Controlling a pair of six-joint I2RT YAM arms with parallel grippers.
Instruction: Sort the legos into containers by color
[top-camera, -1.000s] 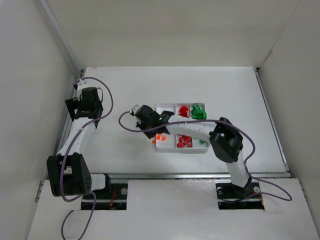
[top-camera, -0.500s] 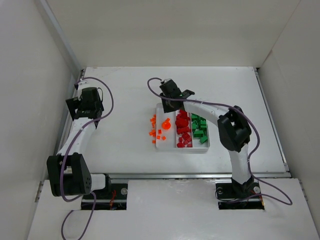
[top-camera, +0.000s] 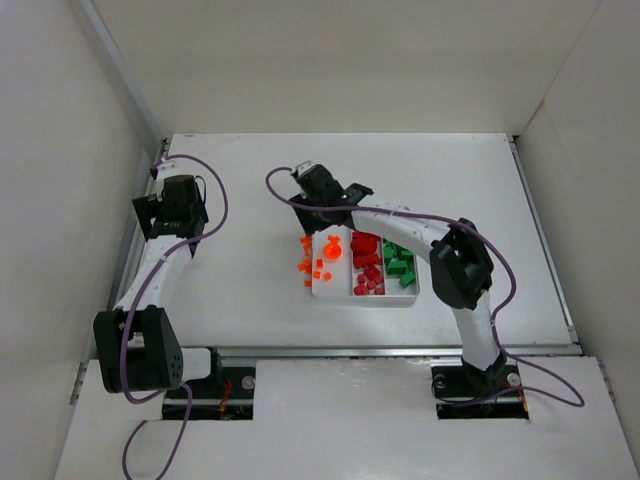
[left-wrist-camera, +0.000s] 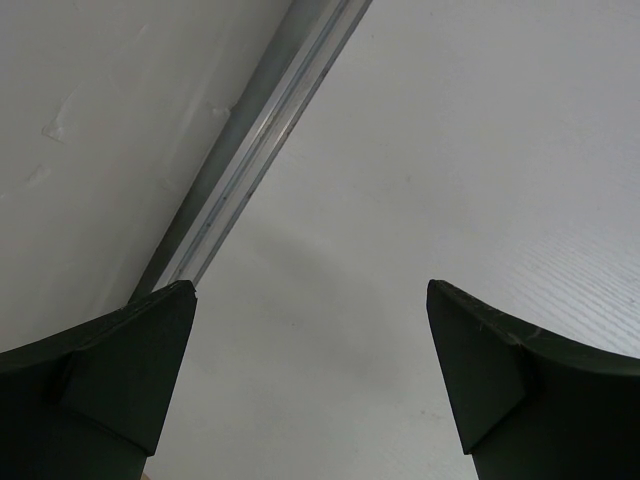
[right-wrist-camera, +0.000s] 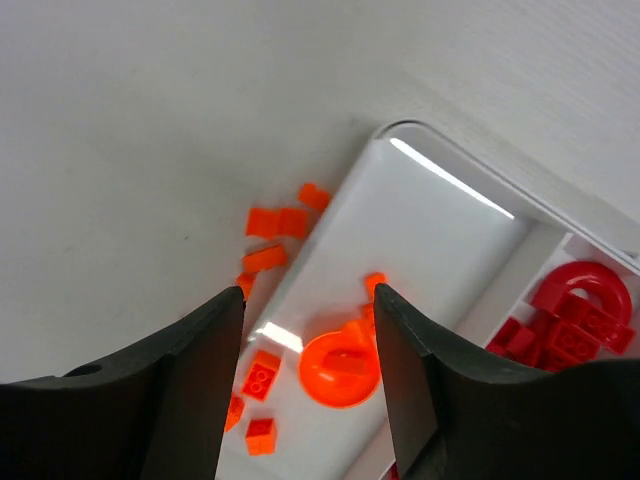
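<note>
Orange legos (right-wrist-camera: 340, 368) lie low in the frame between the parted, empty jaws of the right gripper (right-wrist-camera: 308, 300), some outside the tray (right-wrist-camera: 420, 215), whose right side is cut off; left gripper (left-wrist-camera: 310, 300) gapes wide

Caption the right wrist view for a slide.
Open right gripper above orange legos: some in an end compartment of the tray, others loose on the table beside it.
</note>
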